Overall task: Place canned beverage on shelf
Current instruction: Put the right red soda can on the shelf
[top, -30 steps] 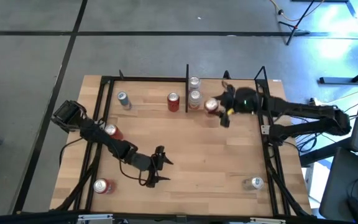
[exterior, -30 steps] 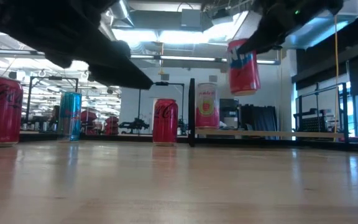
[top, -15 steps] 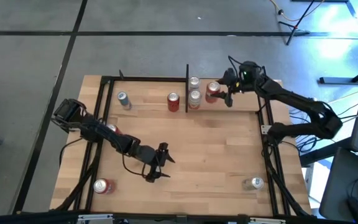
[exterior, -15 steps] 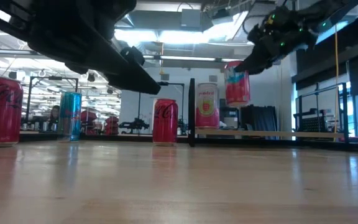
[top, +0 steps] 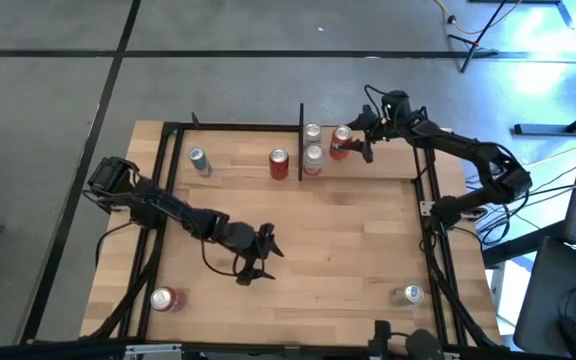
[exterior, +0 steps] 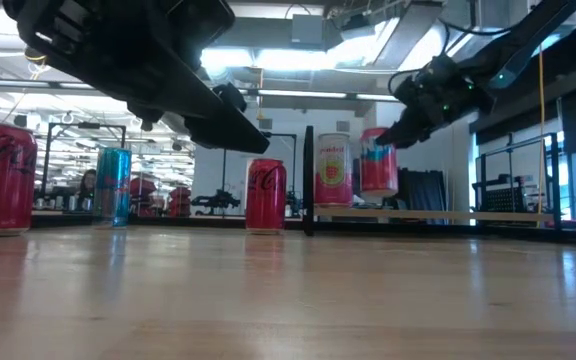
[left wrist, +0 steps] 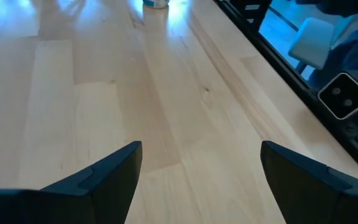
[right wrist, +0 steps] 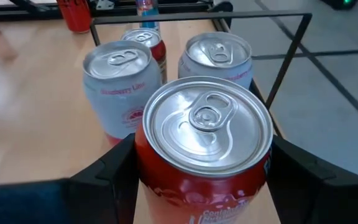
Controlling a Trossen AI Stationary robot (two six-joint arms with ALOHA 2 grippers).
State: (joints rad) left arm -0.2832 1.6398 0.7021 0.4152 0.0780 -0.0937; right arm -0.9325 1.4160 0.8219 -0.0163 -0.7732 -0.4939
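A red can with a silver top is in my right gripper, in the shelf bay at the table's far edge, right of the black divider plate. It also shows in the high view and the low view. Two pink-and-white cans stand on their bases in the bay beside it. My left gripper is open and empty above the table's middle. My right gripper pinches the red can's side wall between its two fingers, one on each side, near the can's top. The fingers come slanting down from the table's right side. The can is upright, its base a little above the shelf floor.
Left of the divider stand a red can and a blue-silver can. More cans are on the table: red ones at the left and near left, and a silver one at the near right. Black posts edge the bay.
My right gripper has gone toward the table's far edge and down with the red can, which has come down upright into the bay beside the two pink-and-white cans. My left gripper has shifted a little toward the table's far edge, still open.
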